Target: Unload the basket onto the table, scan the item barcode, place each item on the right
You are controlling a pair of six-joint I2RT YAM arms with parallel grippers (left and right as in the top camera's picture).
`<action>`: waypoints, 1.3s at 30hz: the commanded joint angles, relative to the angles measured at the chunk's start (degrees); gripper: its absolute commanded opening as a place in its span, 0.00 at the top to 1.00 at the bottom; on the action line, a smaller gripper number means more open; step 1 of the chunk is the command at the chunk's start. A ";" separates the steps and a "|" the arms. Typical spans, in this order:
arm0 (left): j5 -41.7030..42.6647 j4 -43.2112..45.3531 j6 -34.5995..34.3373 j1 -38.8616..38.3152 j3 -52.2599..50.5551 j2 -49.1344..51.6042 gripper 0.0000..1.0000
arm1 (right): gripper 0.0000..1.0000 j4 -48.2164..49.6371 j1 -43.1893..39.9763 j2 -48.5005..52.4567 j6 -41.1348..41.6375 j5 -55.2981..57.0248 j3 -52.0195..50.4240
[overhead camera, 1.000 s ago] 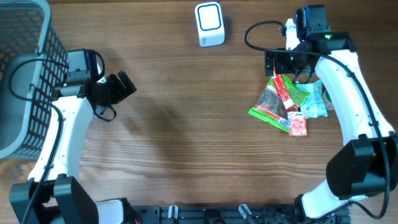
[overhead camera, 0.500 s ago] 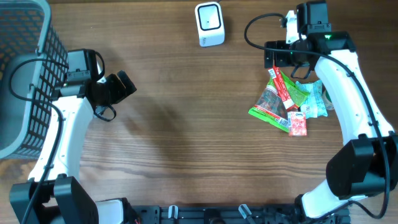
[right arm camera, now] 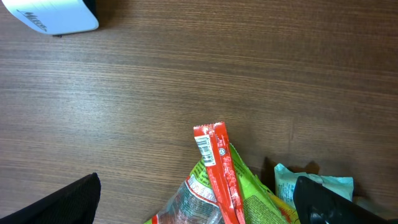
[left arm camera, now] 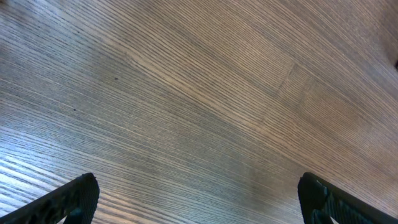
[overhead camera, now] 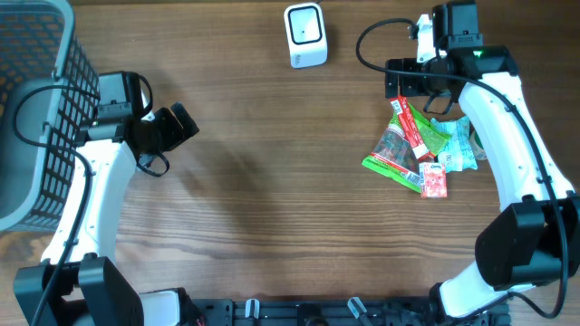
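Observation:
Several snack packets lie in a pile (overhead camera: 419,149) at the right of the table. A red stick packet (right arm camera: 217,169) with a white barcode at its end lies across a green packet (right arm camera: 252,202), and a teal packet (right arm camera: 311,182) lies beside them. The white scanner (overhead camera: 305,34) stands at the far middle edge, and its corner, the scanner (right arm camera: 55,15), shows in the right wrist view. My right gripper (overhead camera: 417,83) hovers open over the far end of the pile, holding nothing (right arm camera: 199,208). My left gripper (overhead camera: 174,127) stands open over bare wood (left arm camera: 199,202).
A grey mesh basket (overhead camera: 36,109) stands at the far left edge beside my left arm. A black cable loops from my right wrist (overhead camera: 372,50) towards the scanner. Wood tabletop (overhead camera: 272,181) lies between the arms.
My right gripper has shifted slightly towards the far edge, away from the pile, then held still. The left arm has not moved.

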 commanded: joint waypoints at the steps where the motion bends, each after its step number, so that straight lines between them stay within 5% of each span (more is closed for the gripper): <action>1: 0.70 -0.02 0.48 -0.17 -0.17 0.13 0.00 | 0.00 0.31 -0.09 -2.03 0.07 -0.92 0.31; 39: 0.70 -0.02 0.48 -0.17 -0.17 0.13 0.00 | 0.00 -4.92 -0.04 -55.58 -0.55 6.75 0.31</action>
